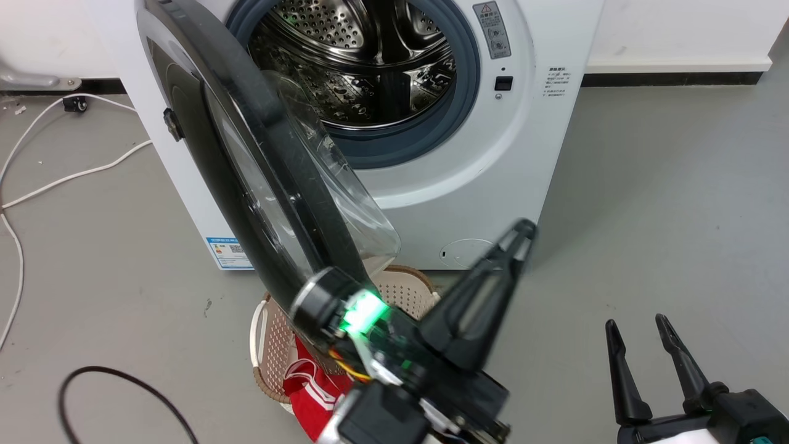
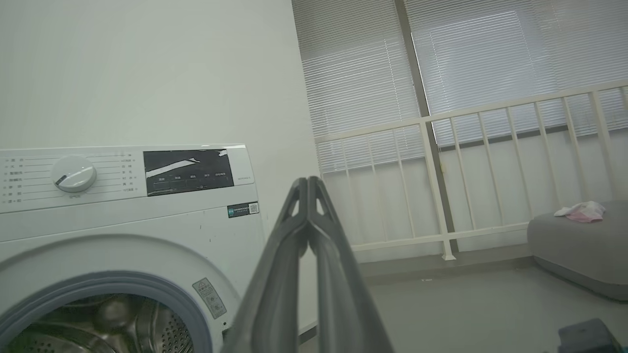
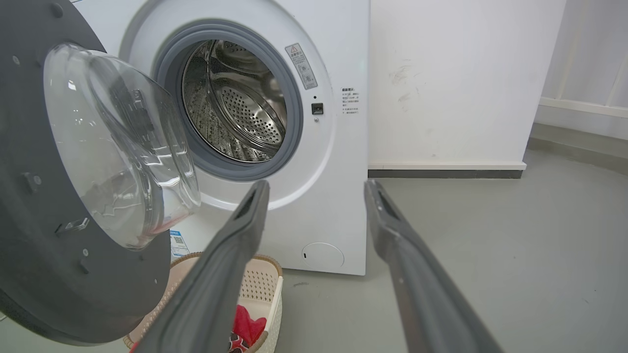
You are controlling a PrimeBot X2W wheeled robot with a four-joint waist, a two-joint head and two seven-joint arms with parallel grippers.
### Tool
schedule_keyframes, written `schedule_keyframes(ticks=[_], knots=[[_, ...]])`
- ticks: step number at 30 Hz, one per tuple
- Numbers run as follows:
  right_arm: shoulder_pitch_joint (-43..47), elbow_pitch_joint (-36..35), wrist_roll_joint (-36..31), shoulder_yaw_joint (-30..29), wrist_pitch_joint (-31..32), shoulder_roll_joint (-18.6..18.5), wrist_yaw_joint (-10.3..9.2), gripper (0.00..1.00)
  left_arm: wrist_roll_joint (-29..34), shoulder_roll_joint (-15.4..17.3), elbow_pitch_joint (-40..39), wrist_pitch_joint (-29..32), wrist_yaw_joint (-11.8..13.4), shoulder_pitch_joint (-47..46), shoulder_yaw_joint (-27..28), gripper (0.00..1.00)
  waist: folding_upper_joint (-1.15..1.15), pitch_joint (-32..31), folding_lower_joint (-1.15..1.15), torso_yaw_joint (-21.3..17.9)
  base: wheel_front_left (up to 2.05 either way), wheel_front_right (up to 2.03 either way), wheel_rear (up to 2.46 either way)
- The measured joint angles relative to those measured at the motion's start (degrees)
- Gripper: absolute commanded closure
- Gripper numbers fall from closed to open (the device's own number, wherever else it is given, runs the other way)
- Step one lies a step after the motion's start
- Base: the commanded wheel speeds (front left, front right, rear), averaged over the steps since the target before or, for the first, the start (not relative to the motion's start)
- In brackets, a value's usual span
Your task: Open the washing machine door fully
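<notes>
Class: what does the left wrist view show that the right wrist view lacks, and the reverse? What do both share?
Left wrist view adds: control dial, blinds, shut left gripper. Right wrist view adds: the washing machine door standing open, a basket, open right gripper. Shared: the washing machine, its grey gasket and steel drum.

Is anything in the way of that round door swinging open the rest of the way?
Nothing visible blocks the washing machine door from swinging further: on that side only cables show, a white one flat on the floor. A basket sits low beneath the door's lower edge; whether the door clears it cannot be told.
</notes>
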Motion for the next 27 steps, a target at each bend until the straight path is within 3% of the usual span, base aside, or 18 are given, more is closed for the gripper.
schedule_keyframes(ticks=[6, 15, 21, 27], knots=[[-0.07, 0.22, 0.03, 0.16, 0.00, 0.00, 0.00, 0.00, -0.47, 0.00, 2.58, 0.00, 0.09, -0.35, -5.09, 1.00, 0.00, 0.19, 0.00, 0.04, 0.00, 0.00, 0.00], [-0.47, 0.45, 0.18, 0.49, 0.00, 0.00, 0.00, 0.00, -0.78, 0.07, 8.18, 0.00, -1.01, 1.87, -7.87, 1.00, 0.00, 0.60, 0.00, 0.22, 0.00, 0.00, 0.00], [-0.60, 0.51, 0.18, 0.70, 0.00, 0.00, 0.00, 0.00, -0.86, 1.04, 11.36, 0.00, -1.07, 5.51, -6.38, 1.00, 0.00, 1.19, 0.00, 0.35, 0.00, 0.00, 0.00], [-1.42, 0.82, 0.19, 0.54, 0.00, 0.00, 0.00, 0.00, -1.77, 1.56, 13.14, 0.00, 0.93, 8.93, -1.16, 1.00, 0.00, 2.25, 0.00, 0.46, 0.00, 0.00, 0.00]])
